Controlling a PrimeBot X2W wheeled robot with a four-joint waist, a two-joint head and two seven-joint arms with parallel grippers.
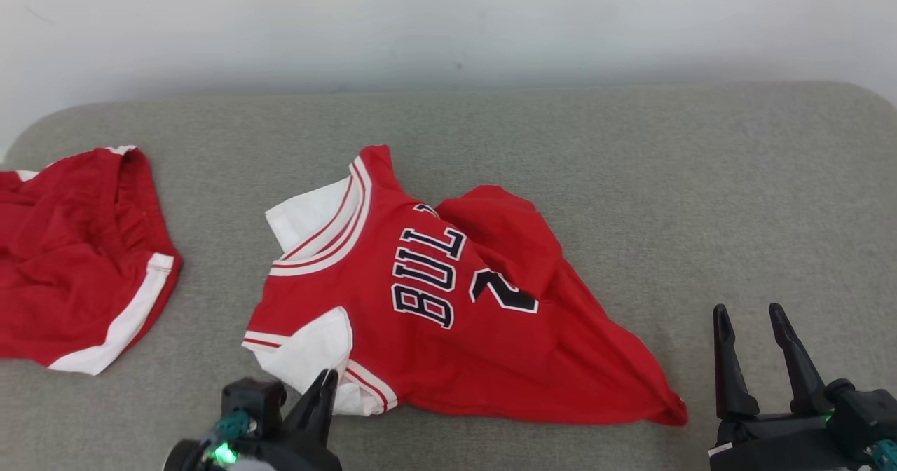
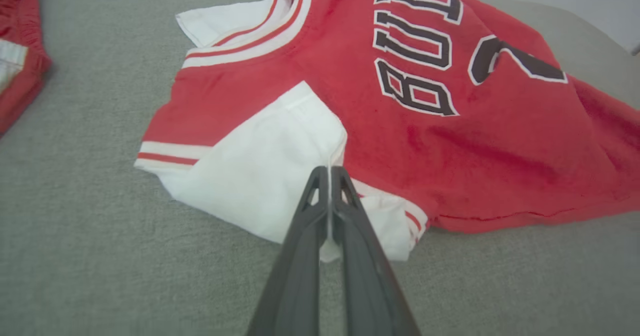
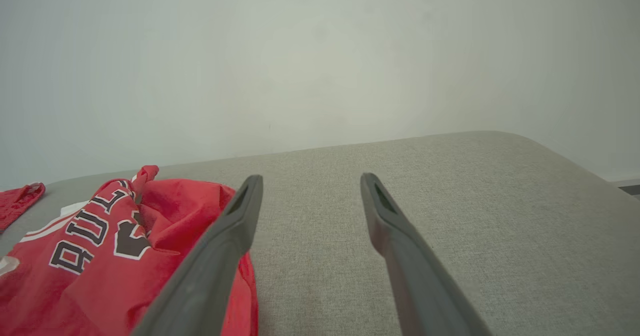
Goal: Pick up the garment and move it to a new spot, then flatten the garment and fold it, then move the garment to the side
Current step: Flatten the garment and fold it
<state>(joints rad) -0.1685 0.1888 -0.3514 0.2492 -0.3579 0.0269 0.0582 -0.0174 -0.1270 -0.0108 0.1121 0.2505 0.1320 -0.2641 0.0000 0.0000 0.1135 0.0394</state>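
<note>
The garment (image 1: pixel 448 317) is a red jersey with white sleeves and dark lettering, lying crumpled and partly folded over itself on a grey cushion. My left gripper (image 1: pixel 328 380) is at its near white sleeve. In the left wrist view the left gripper (image 2: pixel 330 168) has its fingers pressed together, shut on the sleeve of the garment (image 2: pixel 450 126), with a sliver of white cloth between them. My right gripper (image 1: pixel 750 313) stands open to the right of the jersey's hem, holding nothing. From the right wrist, the right gripper (image 3: pixel 310 181) hovers over bare cushion beside the garment (image 3: pixel 100 256).
A second red piece of clothing with white trim (image 1: pixel 77 261) lies at the far left of the grey cushion (image 1: pixel 701 176), and it also shows at an edge of each wrist view (image 2: pixel 20 51) (image 3: pixel 20 198). A pale wall runs behind the cushion's rounded back edge.
</note>
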